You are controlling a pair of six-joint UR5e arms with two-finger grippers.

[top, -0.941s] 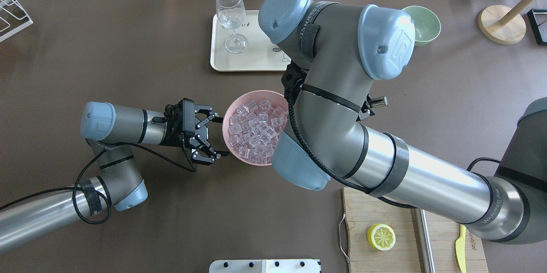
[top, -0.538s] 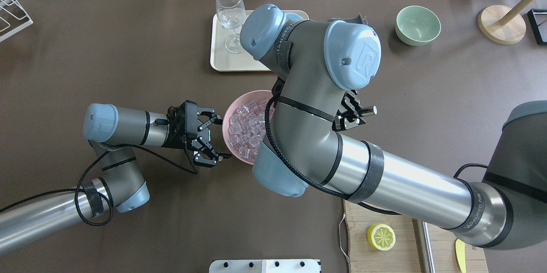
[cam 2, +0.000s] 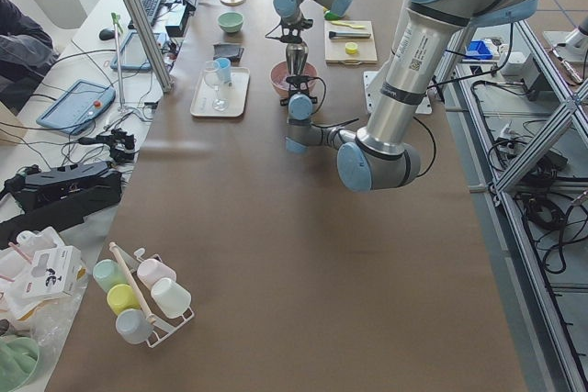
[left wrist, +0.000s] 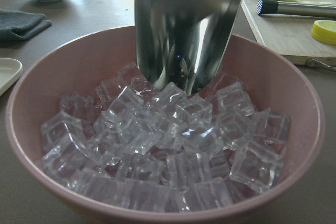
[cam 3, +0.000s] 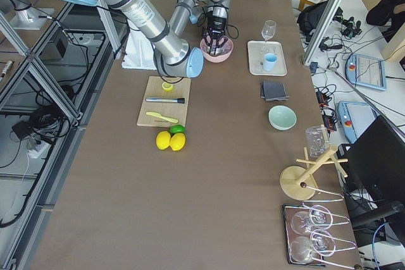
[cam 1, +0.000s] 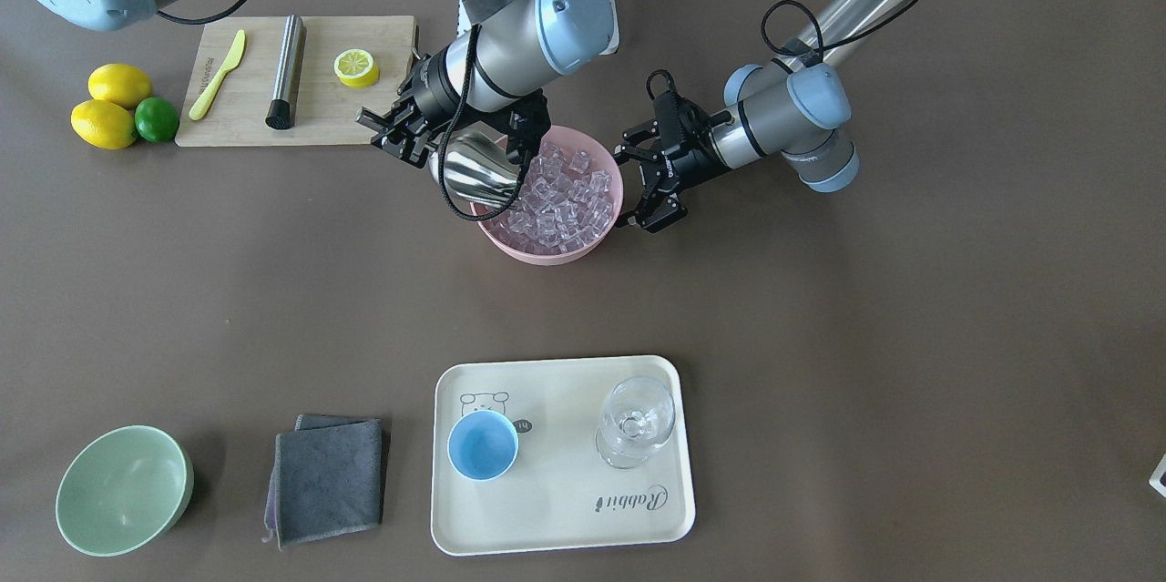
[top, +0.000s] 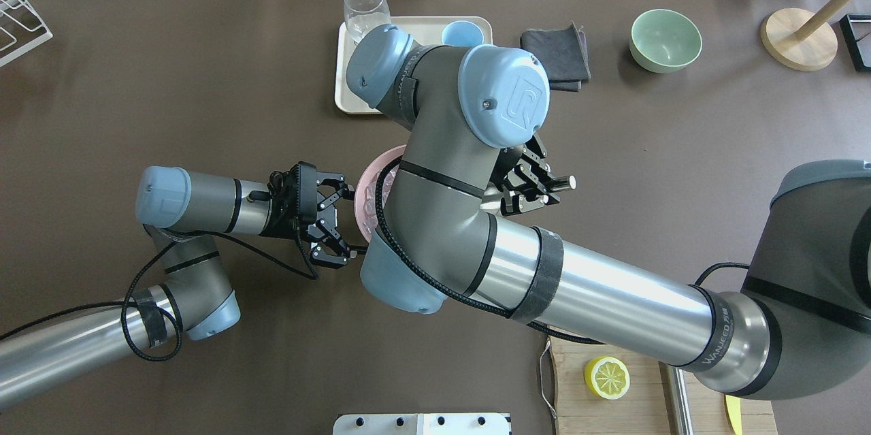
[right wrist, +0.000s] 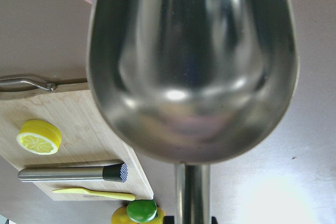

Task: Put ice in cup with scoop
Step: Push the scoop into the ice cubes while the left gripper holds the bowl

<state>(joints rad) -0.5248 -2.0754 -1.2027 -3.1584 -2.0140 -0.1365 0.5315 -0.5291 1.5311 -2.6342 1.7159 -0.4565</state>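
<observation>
The right gripper point(top: 534, 183) has swung over the pink bowl point(cam 1: 547, 256) and, clamped on the handle, tips the scoop point(cam 1: 474, 168) into the ice point(cam 1: 565, 199). Beside the bowl the left gripper point(cam 1: 636, 188) gapes wide, likely to steady it; the empty cup point(cam 1: 482, 444) stands well apart.

The right arm point(top: 463, 217) swung leftward, bringing the scoop point(cam 1: 474, 172) to the ice point(cam 1: 569, 199).

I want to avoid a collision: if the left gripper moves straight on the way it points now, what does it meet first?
The left gripper would most likely meet the pink bowl first: its wall lies right ahead of the open fingers. Whether they touch it is unclear.
</observation>
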